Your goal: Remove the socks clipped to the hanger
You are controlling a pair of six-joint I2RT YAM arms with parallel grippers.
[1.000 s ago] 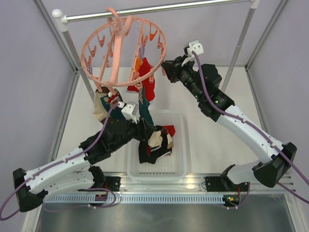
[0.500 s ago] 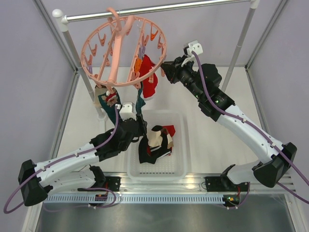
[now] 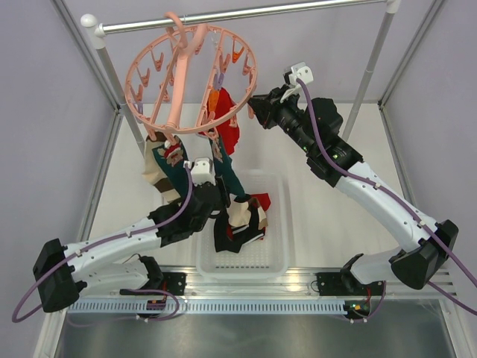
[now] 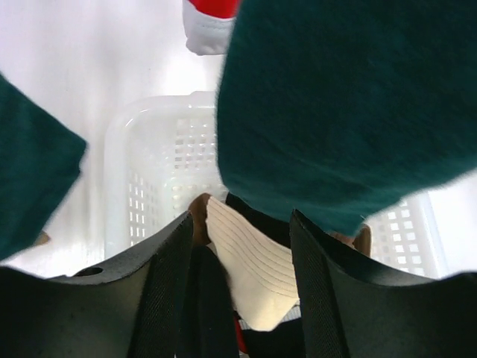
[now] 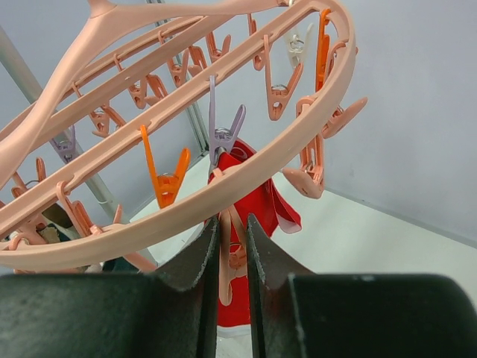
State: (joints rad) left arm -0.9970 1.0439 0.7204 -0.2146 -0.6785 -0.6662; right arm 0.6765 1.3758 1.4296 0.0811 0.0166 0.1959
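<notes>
Steadying the hanger (image 3: 177, 82) falls to the R arm: the right gripper (image 5: 231, 224) is pinched almost closed on a pink clip (image 5: 232, 259) at the ring's rim, w/ the red sock (image 5: 264, 209) hanging just behind. The ring hangs tilted from the rail (image 3: 246, 13). The left gripper (image 4: 242, 224) stands roughly half open w/ nothing between its fingers. The teal sock (image 4: 350, 112) dangles just beyond & above the tips, clipped to the ring over the basket (image 3: 283, 231).

Step in hand looks like taking that teal sock. To do it well, the L arm should go up & fwd until the fabric sits deep between the fingers, then close fully before any pull. Gripping high, near the clip, should send the force to the clip rather than stretching the sock. Best pull is probably straight down toward the basket, w/ the R arm holding the ring so it can't swing. The drop goes over the basket, not the bench (image 3: 313, 239).
</notes>
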